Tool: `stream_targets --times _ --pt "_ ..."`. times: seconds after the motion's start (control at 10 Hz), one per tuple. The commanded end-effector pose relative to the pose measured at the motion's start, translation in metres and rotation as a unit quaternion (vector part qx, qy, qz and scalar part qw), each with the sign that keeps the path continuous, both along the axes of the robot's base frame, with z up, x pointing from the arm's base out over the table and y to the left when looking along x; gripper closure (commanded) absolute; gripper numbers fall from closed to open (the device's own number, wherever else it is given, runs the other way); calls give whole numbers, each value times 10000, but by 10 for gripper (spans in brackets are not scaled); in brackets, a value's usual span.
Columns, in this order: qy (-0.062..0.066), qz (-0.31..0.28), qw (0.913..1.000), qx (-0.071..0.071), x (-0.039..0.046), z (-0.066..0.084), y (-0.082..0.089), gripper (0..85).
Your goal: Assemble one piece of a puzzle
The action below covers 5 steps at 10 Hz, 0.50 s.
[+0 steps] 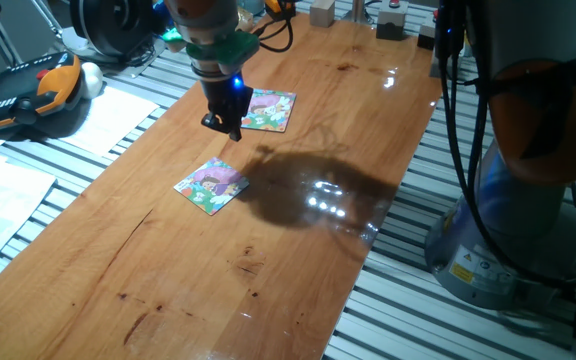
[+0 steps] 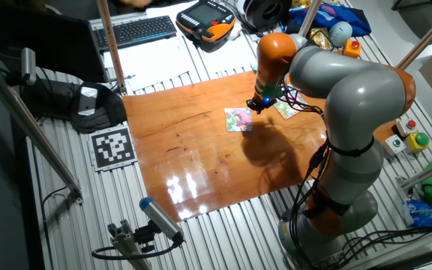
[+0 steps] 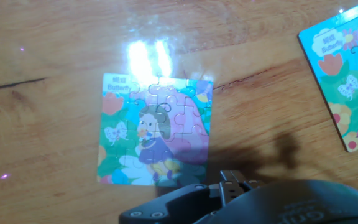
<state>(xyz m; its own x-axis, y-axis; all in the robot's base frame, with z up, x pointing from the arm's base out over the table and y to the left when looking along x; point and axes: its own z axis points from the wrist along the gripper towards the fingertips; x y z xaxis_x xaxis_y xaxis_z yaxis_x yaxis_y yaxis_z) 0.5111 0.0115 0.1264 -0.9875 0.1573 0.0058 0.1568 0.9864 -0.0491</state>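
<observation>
The puzzle (image 1: 211, 185) lies flat on the wooden table, a small square board with a purple, pink and yellow cartoon. It also shows in the other fixed view (image 2: 238, 119) and in the hand view (image 3: 156, 130), partly under glare. My gripper (image 1: 228, 127) hangs above the table just beyond the puzzle, between it and the second board. In the hand view its fingertips (image 3: 232, 182) stand close together at the bottom edge, below the puzzle's lower right corner. The puzzle's pieces show in the hand view, all fitted in place. Nothing sits between the fingers.
A second square picture board (image 1: 268, 110) lies further back on the table, at the right edge of the hand view (image 3: 347, 74). A teach pendant (image 1: 28, 95) and papers (image 1: 108, 118) lie off the table's left side. The robot base (image 1: 538, 150) stands at the right.
</observation>
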Motion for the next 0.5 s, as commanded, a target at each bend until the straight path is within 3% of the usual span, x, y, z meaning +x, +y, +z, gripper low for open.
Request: stream_targets --times 0.0,0.4 --pt "7 -8 10000 0 1 -1 4 850" --pt "-15 31 10000 47 2 4 -12 850"
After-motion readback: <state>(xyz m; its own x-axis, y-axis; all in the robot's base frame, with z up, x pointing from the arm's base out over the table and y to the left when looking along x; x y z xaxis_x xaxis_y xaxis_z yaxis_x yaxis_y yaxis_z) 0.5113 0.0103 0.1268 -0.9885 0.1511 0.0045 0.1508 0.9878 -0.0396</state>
